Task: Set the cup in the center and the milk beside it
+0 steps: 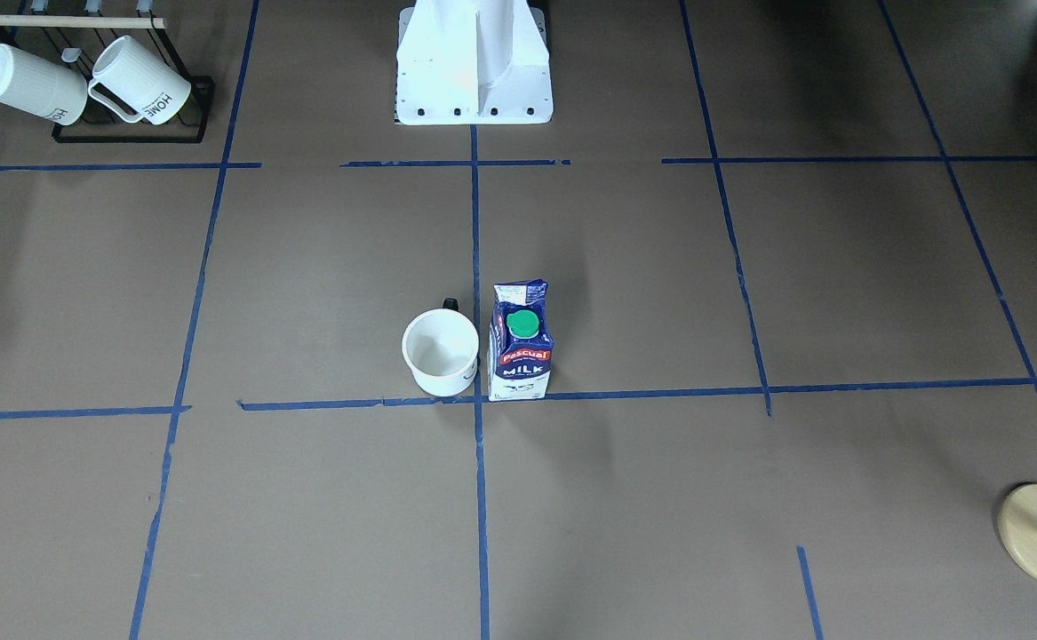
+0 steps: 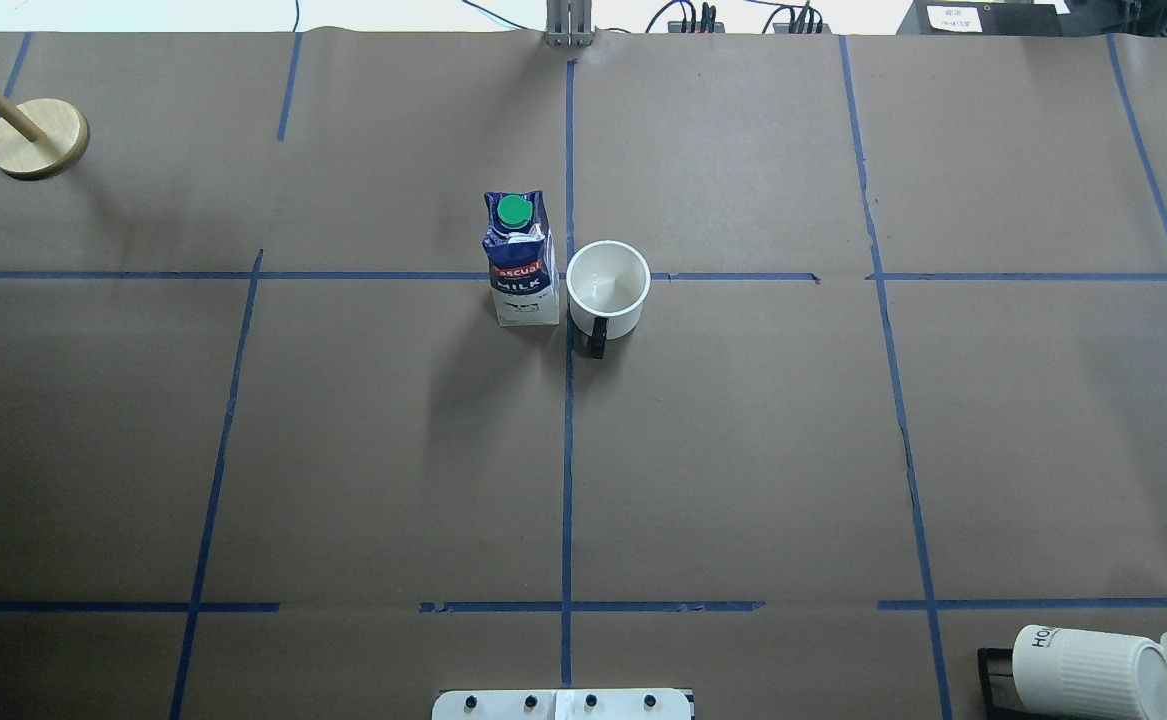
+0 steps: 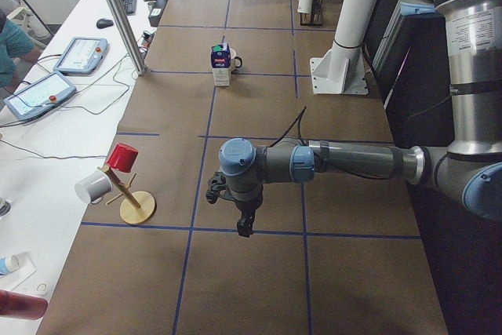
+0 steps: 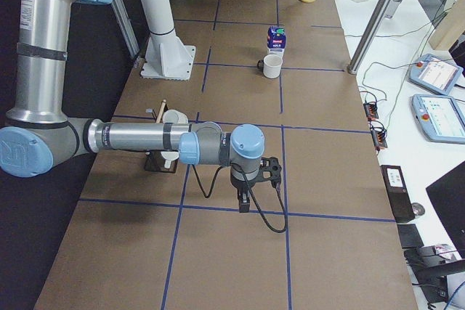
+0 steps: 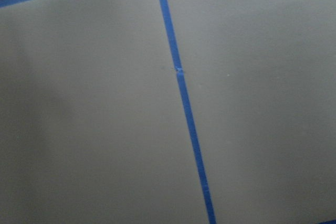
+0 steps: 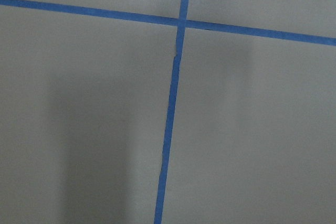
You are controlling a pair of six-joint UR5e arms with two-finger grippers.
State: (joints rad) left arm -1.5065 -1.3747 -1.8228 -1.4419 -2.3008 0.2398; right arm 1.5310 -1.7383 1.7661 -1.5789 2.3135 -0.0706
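The white cup (image 1: 440, 353) with a black handle stands upright at the center tape crossing (image 1: 479, 400), handle toward the robot's base. It also shows in the overhead view (image 2: 608, 290). The blue and white milk carton (image 1: 520, 342) with a green cap stands upright right beside it, across the tape line (image 2: 521, 262). Both arms are pulled back and raised over the table ends. The left gripper (image 3: 245, 225) shows only in the exterior left view, the right gripper (image 4: 245, 205) only in the exterior right view. I cannot tell whether either is open or shut. Both wrist views show only brown paper and blue tape.
A black rack (image 1: 131, 135) with two ribbed "HOME" mugs (image 1: 140, 80) stands at the robot's right rear corner. A wooden mug tree (image 2: 38, 140) stands at the far left corner, with a red and a white cup on it (image 3: 121, 158). The white robot base (image 1: 474, 71) is at the table's back edge.
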